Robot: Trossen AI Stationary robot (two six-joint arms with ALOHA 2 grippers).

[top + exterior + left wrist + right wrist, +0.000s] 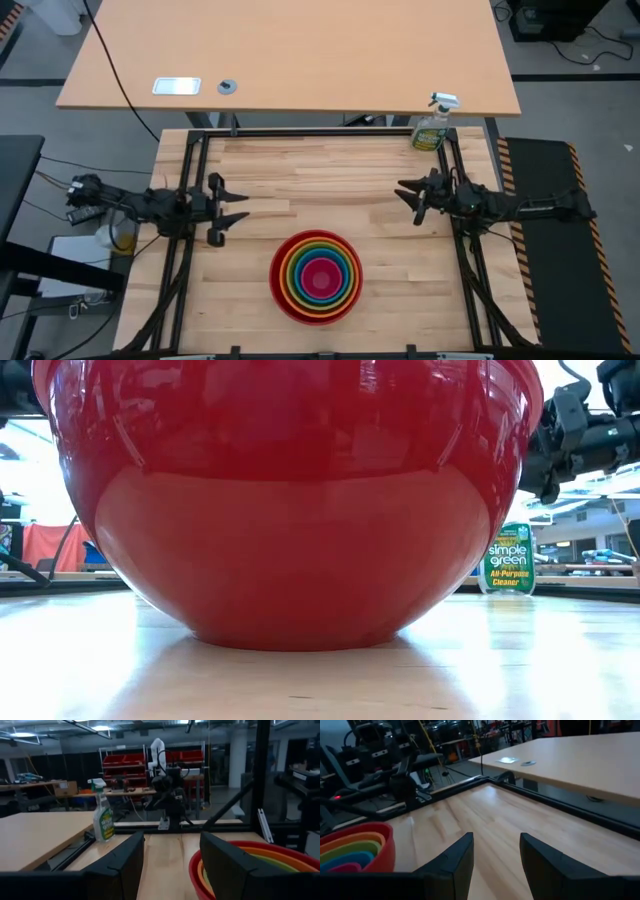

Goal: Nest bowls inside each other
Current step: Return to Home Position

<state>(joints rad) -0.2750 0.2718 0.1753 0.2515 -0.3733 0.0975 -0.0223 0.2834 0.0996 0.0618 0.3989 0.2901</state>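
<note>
The bowls sit nested in one stack [317, 277] near the table's front middle: red outermost, then orange, lime green, blue, and magenta-pink in the centre. The red bowl's base [290, 630] rests on the wood. The stack's rims also show in the left wrist view [280, 855] and in the right wrist view [355, 847]. My left gripper [237, 203] is open at the table's left side, level, away from the bowls. My right gripper [408, 197] is open at the right side, level, also away from them. Both hold nothing.
A green spray bottle [432, 125] stands at the table's far right corner, also seen in the low view [507, 560]. A black frame [300, 133] borders the table. A second wooden desk [290, 55] lies beyond the far edge.
</note>
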